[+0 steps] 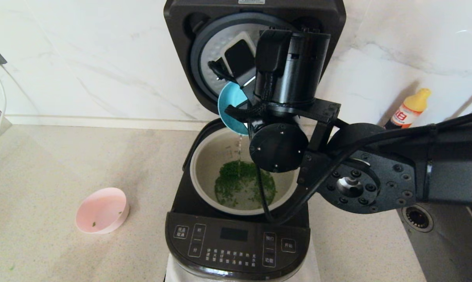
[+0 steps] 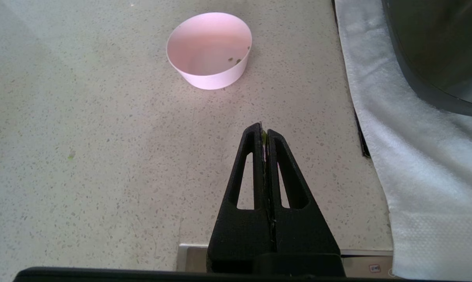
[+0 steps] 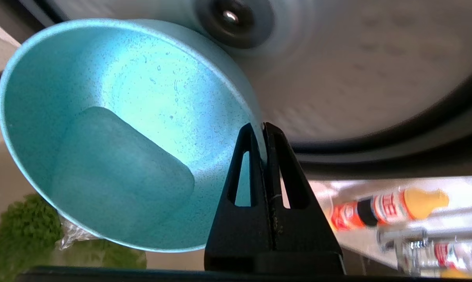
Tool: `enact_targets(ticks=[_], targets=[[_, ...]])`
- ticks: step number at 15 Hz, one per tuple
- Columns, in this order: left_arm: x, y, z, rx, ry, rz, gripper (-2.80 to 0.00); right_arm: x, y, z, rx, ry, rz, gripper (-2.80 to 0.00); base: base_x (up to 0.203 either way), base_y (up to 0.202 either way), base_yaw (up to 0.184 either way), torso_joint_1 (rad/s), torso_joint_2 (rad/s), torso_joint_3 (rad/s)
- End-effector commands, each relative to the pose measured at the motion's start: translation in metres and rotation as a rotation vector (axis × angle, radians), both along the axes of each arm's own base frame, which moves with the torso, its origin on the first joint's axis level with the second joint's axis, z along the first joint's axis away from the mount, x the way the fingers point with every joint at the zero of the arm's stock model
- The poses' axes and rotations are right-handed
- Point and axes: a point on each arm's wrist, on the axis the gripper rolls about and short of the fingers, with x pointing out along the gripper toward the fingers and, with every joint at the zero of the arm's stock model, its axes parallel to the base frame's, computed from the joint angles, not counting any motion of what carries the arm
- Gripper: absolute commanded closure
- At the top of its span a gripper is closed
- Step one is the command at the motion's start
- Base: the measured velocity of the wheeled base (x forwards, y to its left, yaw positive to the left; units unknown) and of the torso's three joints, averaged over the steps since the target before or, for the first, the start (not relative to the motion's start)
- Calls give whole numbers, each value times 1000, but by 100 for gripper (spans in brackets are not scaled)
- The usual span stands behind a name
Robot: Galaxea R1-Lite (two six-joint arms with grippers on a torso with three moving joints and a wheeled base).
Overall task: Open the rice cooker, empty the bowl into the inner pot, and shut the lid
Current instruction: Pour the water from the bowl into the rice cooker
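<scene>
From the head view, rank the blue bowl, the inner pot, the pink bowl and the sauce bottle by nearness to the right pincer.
1. Blue bowl: gripped at its rim by the right pincer, tipped over the cooker.
2. Inner pot: directly below.
3. Sauce bottle against the back wall on the right, and pink bowl on the counter at left: too close to call.

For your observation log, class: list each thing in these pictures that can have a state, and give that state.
Lid: open, raised upright.
Inner pot: seated in the rice cooker, green bits and liquid inside.
Blue bowl: tipped over the pot, liquid running out.
Pink bowl: upright on the counter, nearly empty, a few green flecks.
Right gripper: jaws shut on the blue bowl's rim.
Left gripper: jaws shut, holding nothing, above the counter.
Bottle: capped, standing upright by the wall.
</scene>
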Motion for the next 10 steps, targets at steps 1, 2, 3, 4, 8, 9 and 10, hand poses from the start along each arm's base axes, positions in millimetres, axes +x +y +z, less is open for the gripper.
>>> enact_targets(ticks=[1, 2, 3, 4, 8, 9, 10], targets=[[0, 0, 0, 1, 2, 0, 0, 2, 2, -8, 0, -30, 10, 0, 0, 0, 0, 0, 0, 0], [0, 0, 0, 1, 2, 0, 0, 3, 1, -9, 5, -43, 14, 0, 0, 0, 0, 0, 0, 0], [0, 0, 0, 1, 2, 0, 0, 4, 0, -9, 14, -51, 15, 0, 0, 0, 0, 0, 0, 0], [0, 0, 0, 1, 2, 0, 0, 4, 0, -9, 23, -60, 20, 0, 0, 0, 0, 0, 0, 0], [0, 0, 0, 1, 2, 0, 0, 7, 0, -15, 75, -115, 46, 0, 0, 0, 0, 0, 0, 0], [0, 0, 0, 1, 2, 0, 0, 7, -1, -18, 89, -131, 53, 0, 0, 0, 0, 0, 0, 0], [0, 0, 0, 1, 2, 0, 0, 8, -3, -22, 103, -148, 59, 0, 0, 0, 0, 0, 0, 0]])
